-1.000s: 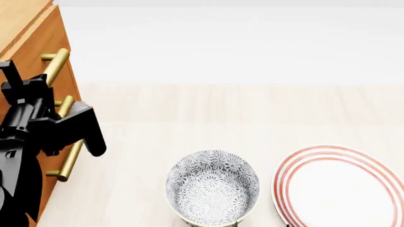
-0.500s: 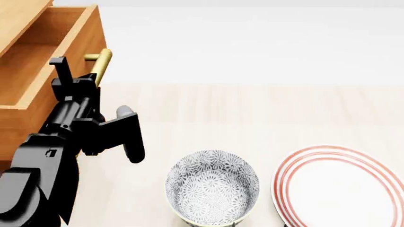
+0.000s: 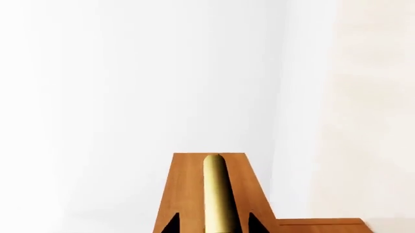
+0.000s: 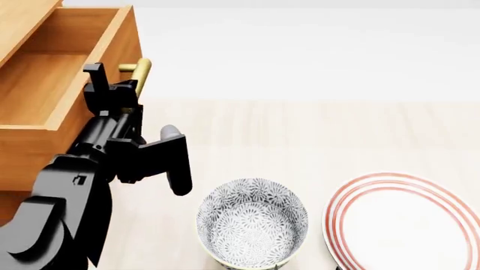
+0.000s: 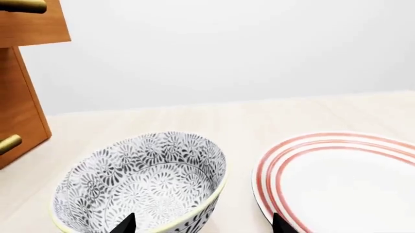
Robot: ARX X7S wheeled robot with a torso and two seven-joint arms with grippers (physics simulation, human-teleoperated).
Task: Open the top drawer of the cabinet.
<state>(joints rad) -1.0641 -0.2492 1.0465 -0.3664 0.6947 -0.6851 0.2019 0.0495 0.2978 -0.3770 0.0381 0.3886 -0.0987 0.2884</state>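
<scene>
The cabinet [image 4: 17, 22] stands at the far left. Its top drawer [image 4: 45, 84] is pulled out, and its bare wooden inside shows. My left gripper [image 4: 114, 85] is at the drawer's brass handle [image 4: 140, 72]. In the left wrist view the handle [image 3: 217, 194] runs between my two black fingertips [image 3: 171, 224], and the gripper [image 3: 214, 227] is closed round it. My right gripper [image 5: 201, 225] is open and empty, low over the near rim of the patterned bowl [image 5: 143, 179]. Only its fingertips show at the bottom edge of the head view. The cabinet [image 5: 19, 97] and the drawer [image 5: 36, 26] also show in the right wrist view.
A grey patterned bowl [image 4: 252, 222] stands on the pale table in front of me. A white plate with red rings [image 4: 408, 225] lies to its right. A lower drawer's brass handle [image 5: 9, 143] shows below the open drawer.
The top drawer has slid out of the cabinet toward the right of the head view. My left gripper moved with it, holding the handle. The bowl and plate have not moved.
</scene>
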